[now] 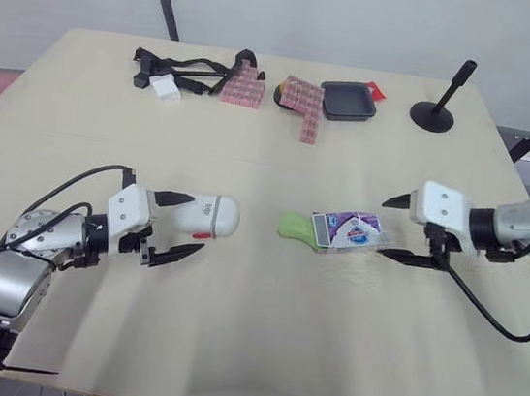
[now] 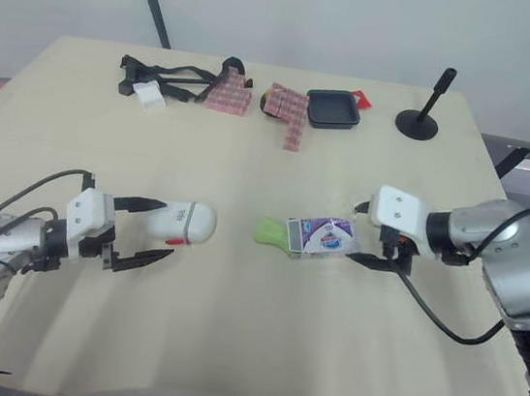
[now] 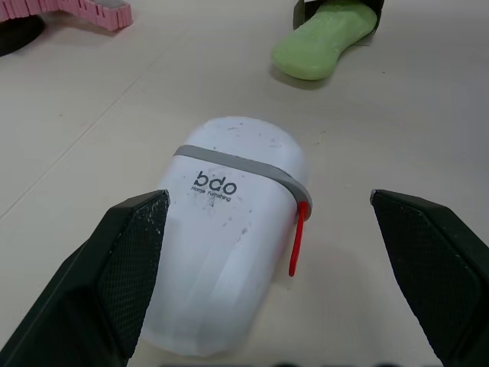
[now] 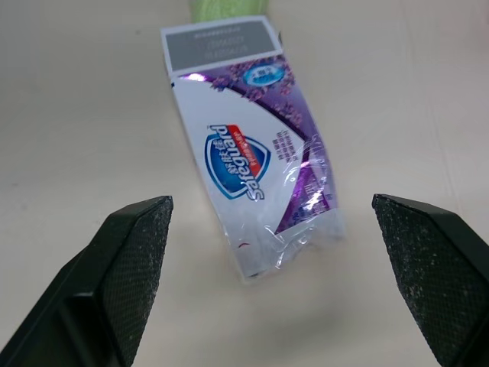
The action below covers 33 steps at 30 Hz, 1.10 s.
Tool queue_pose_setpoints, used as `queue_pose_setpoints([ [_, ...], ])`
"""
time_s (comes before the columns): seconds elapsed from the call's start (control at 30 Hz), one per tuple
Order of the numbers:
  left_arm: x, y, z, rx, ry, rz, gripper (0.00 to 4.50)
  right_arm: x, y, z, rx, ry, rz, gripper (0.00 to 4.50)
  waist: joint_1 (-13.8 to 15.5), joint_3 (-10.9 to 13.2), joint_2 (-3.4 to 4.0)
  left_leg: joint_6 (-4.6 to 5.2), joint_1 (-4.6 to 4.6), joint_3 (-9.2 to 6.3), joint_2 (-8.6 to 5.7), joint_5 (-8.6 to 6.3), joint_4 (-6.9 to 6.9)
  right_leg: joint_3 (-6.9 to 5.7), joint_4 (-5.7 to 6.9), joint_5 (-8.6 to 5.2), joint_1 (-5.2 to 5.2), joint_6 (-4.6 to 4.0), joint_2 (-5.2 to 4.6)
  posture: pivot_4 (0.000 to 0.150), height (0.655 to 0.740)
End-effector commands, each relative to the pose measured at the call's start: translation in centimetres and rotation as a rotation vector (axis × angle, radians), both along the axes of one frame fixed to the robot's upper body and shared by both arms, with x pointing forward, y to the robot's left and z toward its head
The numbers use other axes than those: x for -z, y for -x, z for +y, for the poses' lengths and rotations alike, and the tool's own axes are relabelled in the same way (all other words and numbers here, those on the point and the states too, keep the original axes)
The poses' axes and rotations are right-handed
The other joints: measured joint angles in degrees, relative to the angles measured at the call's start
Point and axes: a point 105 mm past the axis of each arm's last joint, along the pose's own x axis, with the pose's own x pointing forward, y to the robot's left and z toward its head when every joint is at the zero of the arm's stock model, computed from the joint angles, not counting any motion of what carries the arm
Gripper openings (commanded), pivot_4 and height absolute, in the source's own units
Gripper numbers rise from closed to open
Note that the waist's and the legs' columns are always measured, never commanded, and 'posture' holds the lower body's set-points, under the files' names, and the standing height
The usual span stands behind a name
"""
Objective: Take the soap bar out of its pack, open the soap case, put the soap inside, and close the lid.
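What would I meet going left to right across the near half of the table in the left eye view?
White soap case → green soap bar, sticking out of its pack → purple soap pack → right gripper.

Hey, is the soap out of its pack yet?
Partly out. The green soap sticks out of the open end of the pack, with its other end hidden inside.
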Motion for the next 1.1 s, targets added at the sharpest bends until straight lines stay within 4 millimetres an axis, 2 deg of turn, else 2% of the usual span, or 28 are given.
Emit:
queue_pose_setpoints([
  [0.03, -0.9, 0.2, -0.1, 0.0, -0.016, -0.046, 4.5, -0.3, -0.8, 0.6, -0.057, 0.018, -0.015, 4.49, -0.07, 0.0, 0.0, 0.0, 0.0, 0.0, 0.0, 0.0, 0.0, 0.0, 0.0, 0.0, 0.0, 0.0, 0.0, 0.15, 0.74],
  [0.4, -0.7, 0.5, 0.0, -0.028, -0.016, -0.05, 4.5, 3.0, -2.7, 1.5, -0.108, 0.115, 0.036, 4.49, -0.03, -0.01, -0.01, 0.02, -0.1, 0.01, 0.01, 0.01, 0.07, -0.02, 0.14, -0.01, -0.12, -0.02, 0.0, 0.15, 0.74],
  [0.53, -0.6, 0.6, 0.0, -0.034, -0.022, -0.051, 4.5, 3.1, -3.3, 1.4, -0.092, 0.109, 0.034, 4.49, 0.11, -0.01, -0.01, 0.02, -0.22, 0.01, 0.0, 0.01, 0.15, -0.01, 0.18, 0.0, -0.21, -0.01, 0.0, 0.15, 0.74],
  [0.57, -0.5, 0.6, 0.1, -0.035, -0.024, -0.05, 4.5, 3.1, -3.4, 1.4, -0.085, 0.105, 0.034, 3.94, 0.11, -0.01, -0.01, 0.02, -0.27, 0.01, 0.0, 0.01, 0.16, -0.01, 0.2, 0.0, -0.26, -0.02, 0.0, 0.15, 0.74],
  [0.6, -0.5, 0.6, 0.1, -0.035, -0.024, -0.05, 4.5, 3.1, -3.3, 1.3, -0.087, 0.106, 0.032, 3.73, 0.11, -0.01, -0.01, 0.02, -0.3, 0.01, 0.0, 0.02, 0.17, -0.01, 0.23, 0.0, -0.3, -0.02, 0.01, 0.15, 0.74],
  [0.67, -0.5, 0.6, 0.0, -0.036, -0.024, -0.051, 4.5, 3.1, -3.1, 1.1, -0.091, 0.111, 0.032, 2.93, 0.1, -0.01, -0.01, 0.01, -0.32, 0.01, 0.0, 0.01, 0.18, -0.01, 0.24, 0.0, -0.31, -0.01, 0.01, 0.15, 0.74],
  [0.7, -0.5, 0.5, 0.0, -0.036, -0.024, -0.052, 4.5, 3.1, -3.0, 1.0, -0.091, 0.114, 0.031, 2.69, 0.1, -0.01, -0.01, 0.01, -0.32, 0.01, 0.0, 0.01, 0.18, -0.01, 0.25, 0.0, -0.31, -0.01, 0.01, 0.15, 0.74],
  [0.73, -0.5, 0.5, 0.0, -0.036, -0.024, -0.052, 4.5, 3.1, -2.9, 0.9, -0.088, 0.116, 0.031, 2.69, 0.13, -0.01, -0.01, 0.01, -0.32, 0.01, 0.0, 0.01, 0.19, -0.01, 0.24, 0.0, -0.31, -0.01, 0.01, 0.15, 0.74],
  [1.0, -0.3, 0.5, -0.1, -0.027, -0.023, -0.049, 4.5, 0.6, -1.2, -0.1, -0.057, 0.099, -0.002, 2.69, 0.46, -0.01, -0.01, 0.01, -0.38, 0.01, 0.01, 0.01, 0.2, -0.02, 0.22, 0.0, -0.36, -0.01, 0.0, 0.15, 0.74],
  [1.1, -0.2, 0.4, 0.0, -0.022, -0.023, -0.044, 4.5, -1.2, -0.3, -0.8, -0.021, 0.122, -0.045, 2.69, 0.55, -0.01, 0.0, 0.01, -0.37, 0.01, 0.02, 0.01, 0.18, -0.01, 0.19, 0.0, -0.35, 0.0, 0.01, 0.15, 0.74],
])
